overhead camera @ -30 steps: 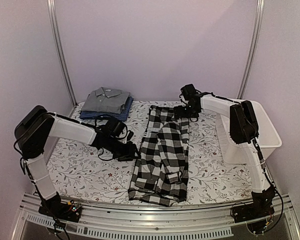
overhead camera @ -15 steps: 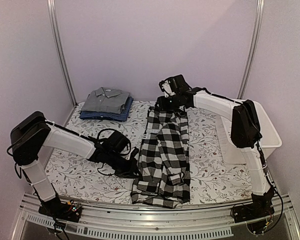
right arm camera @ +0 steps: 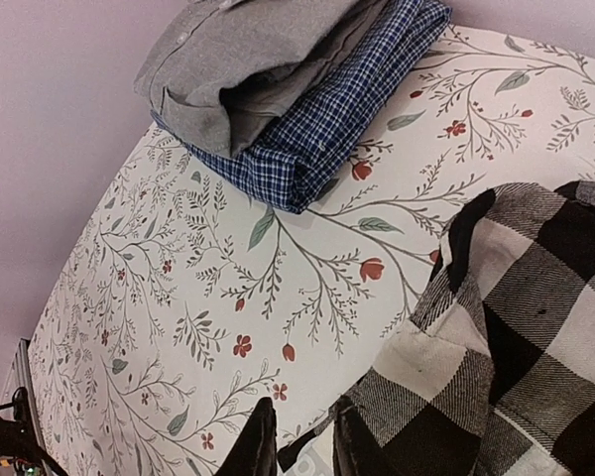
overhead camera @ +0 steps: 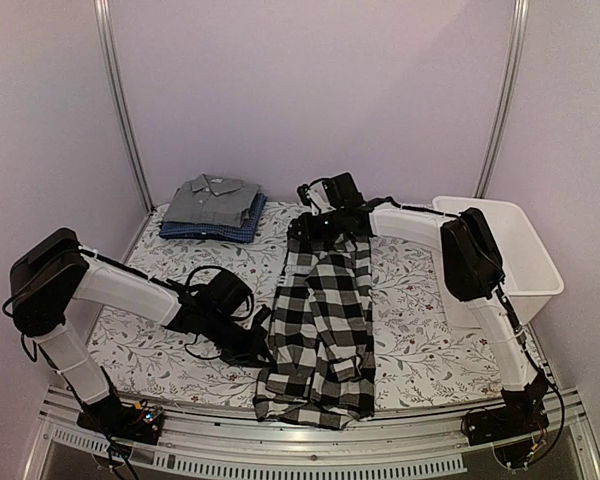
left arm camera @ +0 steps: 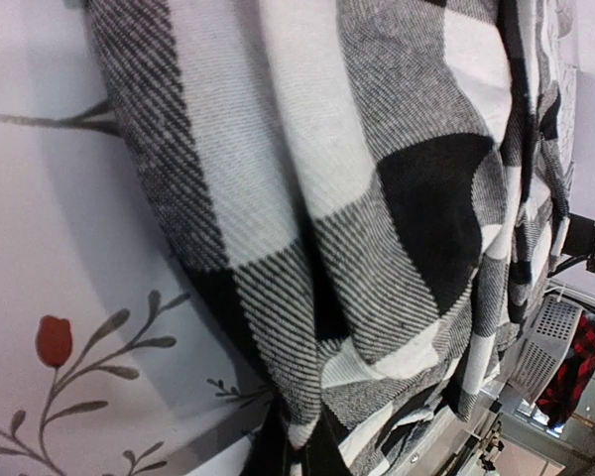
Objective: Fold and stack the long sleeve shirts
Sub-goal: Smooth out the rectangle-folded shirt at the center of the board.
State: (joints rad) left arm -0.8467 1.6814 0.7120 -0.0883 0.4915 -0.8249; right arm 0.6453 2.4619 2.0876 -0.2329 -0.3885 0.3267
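Note:
The black-and-white checked shirt (overhead camera: pixel 325 310) lies folded lengthwise down the middle of the table. My left gripper (overhead camera: pixel 263 345) sits low at its left edge, shut on a fold of the checked cloth (left arm camera: pixel 377 198), its jaws (left arm camera: pixel 297 461) pinched together on it. My right gripper (overhead camera: pixel 302 225) is at the shirt's far left corner. In the right wrist view the narrow gap of the right gripper (right arm camera: pixel 302 446) is empty. The grey shirt (overhead camera: pixel 215 197) (right arm camera: pixel 258 59) lies folded on the folded blue shirt (overhead camera: pixel 248 218) (right arm camera: pixel 337 119) at the back left.
A white plastic basket (overhead camera: pixel 485 204) stands at the right edge, behind the right arm's elbow. A floral tablecloth (overhead camera: pixel 410 330) covers the table. A metal rail (overhead camera: pixel 310 450) runs along the near edge, and pale walls close in the back and sides.
The left gripper has closed on the checked shirt. The right gripper has moved left to the shirt's far left corner. The left gripper has slid nearer along the left edge, and the shirt's lower end has shifted left.

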